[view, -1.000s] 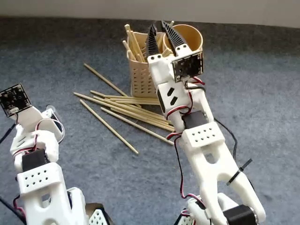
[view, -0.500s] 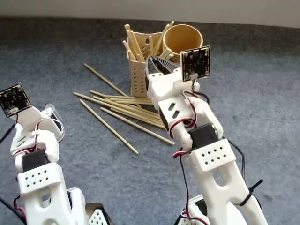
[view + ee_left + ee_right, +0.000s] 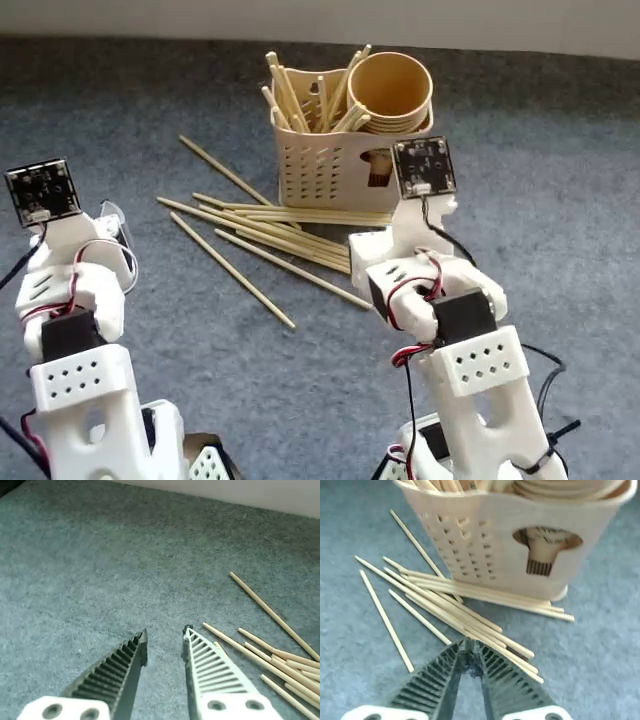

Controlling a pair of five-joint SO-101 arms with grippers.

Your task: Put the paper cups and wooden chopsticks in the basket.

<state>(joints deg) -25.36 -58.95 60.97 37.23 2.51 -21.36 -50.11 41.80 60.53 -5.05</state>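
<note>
Where chopsticks [image 3: 270, 238] lie, carpet [image 3: 560, 200] spreads grey — wall [image 3: 400, 15] beyond.

One basket [image 3: 330, 178], one stack of paper cups [image 3: 391, 92], and roughly ten loose chopsticks [image 3: 283, 243].

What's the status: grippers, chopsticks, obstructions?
Left gripper: jaws open, empty. Right gripper: jaws shut, empty, above loose wooden chopsticks on grey carpet. Stacked tan paper cups and more chopsticks in beige plastic basket. Nothing blocking.
</note>
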